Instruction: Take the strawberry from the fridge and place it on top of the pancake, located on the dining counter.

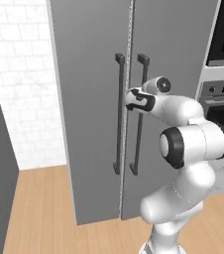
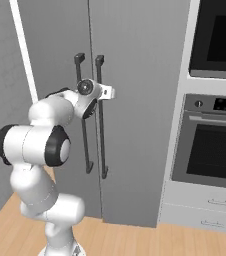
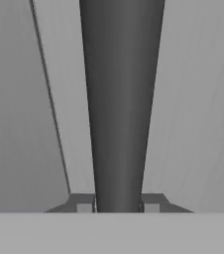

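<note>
Room inventory for you: the floor [image 1: 39, 208] was light wood plank, and the wall [image 1: 20, 74] at your left was white brick-pattern tile. At your right stood stacked wall ovens [image 2: 216, 135] with black windows, set in pale cabinetry with two drawers [image 2: 205, 210] beneath them.

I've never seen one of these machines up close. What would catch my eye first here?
The white arm rises in front of a tall grey fridge with both doors closed. Its gripper is shut on the right door's dark bar handle, which runs up the middle of the hand view. Black-windowed wall ovens stand to the right.
</note>
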Motion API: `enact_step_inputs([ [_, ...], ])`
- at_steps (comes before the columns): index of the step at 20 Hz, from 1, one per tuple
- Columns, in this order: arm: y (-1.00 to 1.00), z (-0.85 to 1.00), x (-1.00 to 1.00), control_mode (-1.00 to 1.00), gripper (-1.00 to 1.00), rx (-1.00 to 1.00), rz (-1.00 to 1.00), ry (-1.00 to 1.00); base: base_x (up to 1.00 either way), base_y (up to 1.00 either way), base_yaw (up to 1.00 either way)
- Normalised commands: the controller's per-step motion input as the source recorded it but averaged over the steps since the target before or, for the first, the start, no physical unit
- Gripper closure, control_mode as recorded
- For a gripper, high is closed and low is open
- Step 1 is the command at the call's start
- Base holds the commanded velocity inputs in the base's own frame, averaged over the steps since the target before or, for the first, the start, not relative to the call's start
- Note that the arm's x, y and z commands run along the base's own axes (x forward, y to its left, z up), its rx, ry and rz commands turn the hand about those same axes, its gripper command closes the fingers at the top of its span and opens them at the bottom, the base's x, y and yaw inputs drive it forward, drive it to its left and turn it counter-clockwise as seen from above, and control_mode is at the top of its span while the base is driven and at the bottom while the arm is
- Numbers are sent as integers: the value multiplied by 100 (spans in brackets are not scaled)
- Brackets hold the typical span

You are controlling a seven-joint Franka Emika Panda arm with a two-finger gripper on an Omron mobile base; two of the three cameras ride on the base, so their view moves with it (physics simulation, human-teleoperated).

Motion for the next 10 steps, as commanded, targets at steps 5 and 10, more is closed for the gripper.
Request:
enact_step_inputs([
  [5, -39, 0, -100, -100, 100, 10, 0, -4, 0, 0, 0],
  [10, -42, 0, -100, -100, 100, 9, 7, 0, 0, 0, 0],
])
